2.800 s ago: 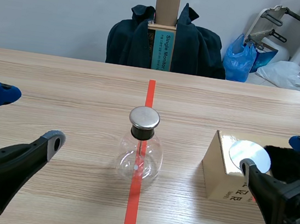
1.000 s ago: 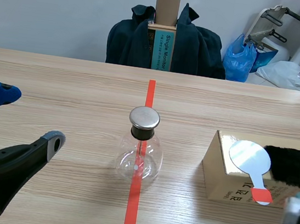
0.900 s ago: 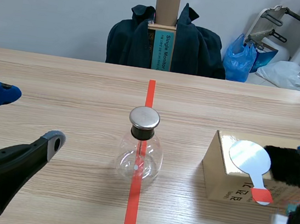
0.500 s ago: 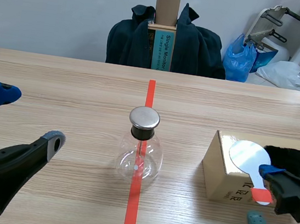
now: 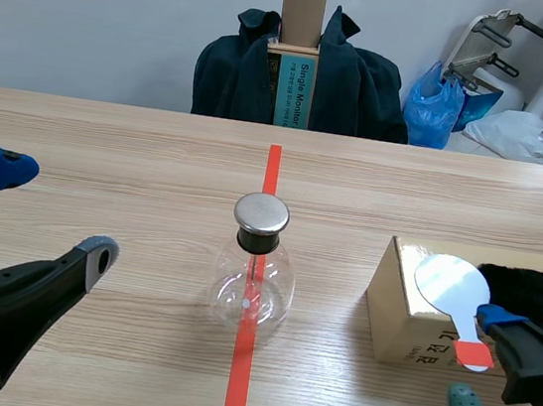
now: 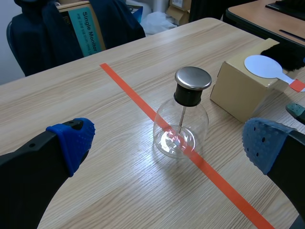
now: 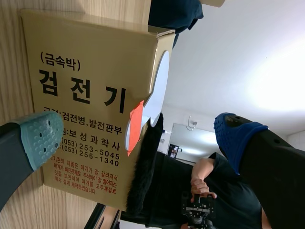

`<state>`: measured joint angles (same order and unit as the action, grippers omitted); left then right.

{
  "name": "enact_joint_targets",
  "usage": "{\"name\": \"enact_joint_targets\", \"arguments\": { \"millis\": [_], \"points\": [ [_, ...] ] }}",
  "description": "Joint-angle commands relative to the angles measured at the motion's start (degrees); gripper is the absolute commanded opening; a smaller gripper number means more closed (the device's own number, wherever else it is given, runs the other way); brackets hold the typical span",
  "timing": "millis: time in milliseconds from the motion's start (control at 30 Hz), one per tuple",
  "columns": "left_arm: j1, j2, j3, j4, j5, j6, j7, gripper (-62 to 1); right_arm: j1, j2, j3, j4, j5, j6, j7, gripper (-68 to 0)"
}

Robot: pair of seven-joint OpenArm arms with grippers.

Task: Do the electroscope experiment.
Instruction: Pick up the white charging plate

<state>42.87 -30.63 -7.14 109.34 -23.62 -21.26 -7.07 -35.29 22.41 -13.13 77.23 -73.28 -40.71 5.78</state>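
Pale wooden table [image 5: 138, 155] under a plain grey wall, and at its far edge a chair draped in a dark jacket [image 5: 352, 84], with a blue plastic bag [image 5: 435, 104] on the floor off to the right. Centre stage is the electroscope [image 5: 254, 271]: a round glass flask standing upright right on the orange-red tape line, with a silver metal cap [image 5: 261, 214] on a black collar and a thin rod running down inside the glass.

Over to the right of it, well apart, sits a cardboard box [image 5: 401, 320] printed with Korean lettering. On top of the box lies a white disc paddle [image 5: 451, 284], its orange-red handle [image 5: 477, 355] poking out past the box's near edge. Touching the paddle on its right is a piece of black fur [image 5: 534, 298], also on the box.

Left gripper [image 5: 54, 212] hovers high at the near left, well apart from the flask, fingers spread wide and holding nothing; its wrist view shows the flask ahead, between the blue pads.

Right gripper [image 7: 139, 136] is turned on its side at the box's near edge, fingers wide apart. The paddle's handle lies in the gap between them, with neither pad touching it.
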Motion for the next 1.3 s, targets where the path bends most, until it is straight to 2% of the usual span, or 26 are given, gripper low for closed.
{"name": "enact_joint_targets", "arguments": {
  "millis": [0,100,167,200,367,433,533,733,767,867,933,1067,1267],
  "points": [
    [-0.2,0.13,0.26,0.87,-0.37,-0.39,-0.81,1.4,-0.07,0.92,0.72,1.03,0.2,-0.44,-0.35,0.4],
    [-0.2,0.13,0.26,0.87,-0.37,-0.5,-0.81,1.4,0.09,0.9,0.72,1.03,0.2,-0.42,-0.04,0.4],
    [-0.2,0.13,0.26,0.87,-0.37,-0.5,-0.81,1.4,0.07,0.9,0.72,1.03,0.2,-0.42,0.09,-4.9],
    [-0.2,0.13,0.26,0.87,-0.37,-0.5,-0.81,1.4,0.07,0.9,0.72,1.03,0.2,-0.42,0.09,-10.4],
    [-0.2,0.13,0.26,0.87,-0.37,-0.5,-0.81,1.4,0.07,0.92,0.72,1.03,0.2,-0.42,-0.13,-46.7],
    [-0.2,0.13,0.26,0.87,-0.37,-0.5,-0.81,1.4,0.07,0.92,0.72,1.03,0.2,-0.44,-0.22,-56.5],
    [-0.2,0.13,0.26,0.87,-0.37,-0.5,-0.81,1.4,0.07,0.94,0.74,1.03,0.2,-0.44,-0.52,-64.8],
    [-0.2,0.13,0.26,0.87,-0.37,-0.5,-0.81,1.4,0.07,0.94,1.49,1.03,0.2,-0.48,-0.52,-66.7],
    [-0.2,0.13,0.26,0.87,-0.37,-0.5,-0.81,1.4,0.07,0.94,1.68,1.07,0.17,-0.85,-0.52,-66.7],
    [-0.2,0.13,0.26,0.87,-0.35,-0.5,-0.79,1.4,0.07,0.96,2.91,1.38,0.17,-4.15,-0.52,-66.7],
    [-0.2,0.13,0.26,0.87,-0.13,-0.5,-0.79,1.4,0.04,0.96,4.35,2.38,0.17,-4.15,-0.5,-66.7],
    [-0.2,0.13,0.26,0.87,-0.13,-0.5,-0.7,1.4,-0.15,1.64,8.24,7.54,1.09,-4.15,-1.88,-66.7],
    [-0.22,-0.46,0.26,0.87,1.62,-0.48,0.79,1.4,-0.11,2.16,14.78,17.92,7.93,-4.15,-1.51,-66.7]
  ]
}}
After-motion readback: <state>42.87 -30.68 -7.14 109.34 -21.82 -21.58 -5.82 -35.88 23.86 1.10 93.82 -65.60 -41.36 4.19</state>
